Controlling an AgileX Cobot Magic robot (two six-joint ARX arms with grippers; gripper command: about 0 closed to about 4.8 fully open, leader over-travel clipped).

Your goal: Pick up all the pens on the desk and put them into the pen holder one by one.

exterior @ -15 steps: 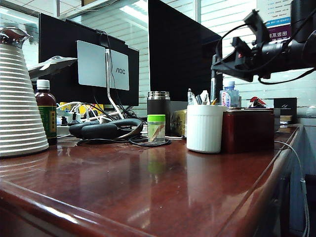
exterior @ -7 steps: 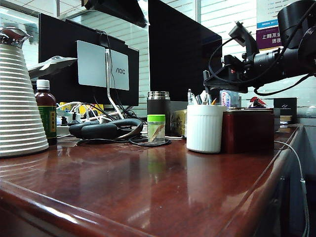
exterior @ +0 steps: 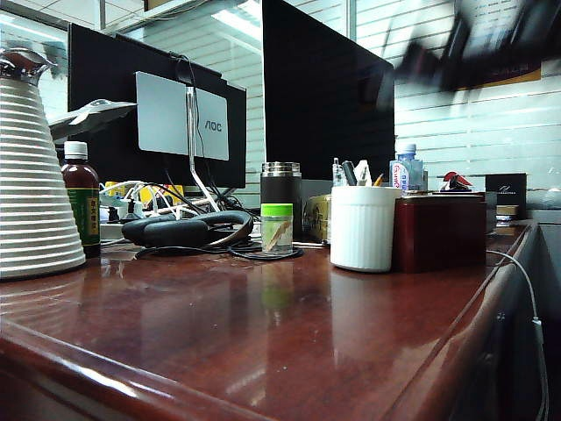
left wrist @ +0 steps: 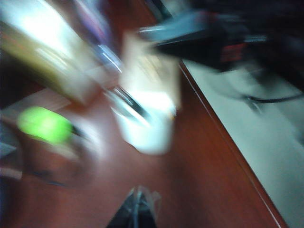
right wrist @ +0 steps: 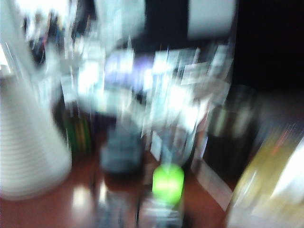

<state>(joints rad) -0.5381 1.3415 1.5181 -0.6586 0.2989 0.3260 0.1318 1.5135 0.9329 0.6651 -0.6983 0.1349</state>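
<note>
- Right gripper (exterior: 421, 66) shows in the exterior view only as a dark smear high above the pen holder (exterior: 363, 227); whether its jaws stand apart or together cannot be told.
- Half a second earlier the same arm was sharp and lower, its tip just over the holder's rim; now it has lifted away.
- Pens (exterior: 349, 173) stand in the white ribbed holder, only their tops showing above the rim; how many cannot be counted.
- That holder sits toward the desk's (exterior: 263, 324) back right, touching or just beside a dark red box (exterior: 440, 231), unmoved since before.
- Left wrist view is badly blurred: the left gripper (left wrist: 136, 212) is cut off at the frame edge, its fingertips together, nothing seen between them.
- Beyond it the holder (left wrist: 145, 126) stands on the desk with dark pens (left wrist: 127, 99) leaning inside.
- Right wrist view is smeared throughout; only a green cap (right wrist: 167, 184) and a white ribbed jug (right wrist: 28, 152) can be made out, no gripper.
</note>
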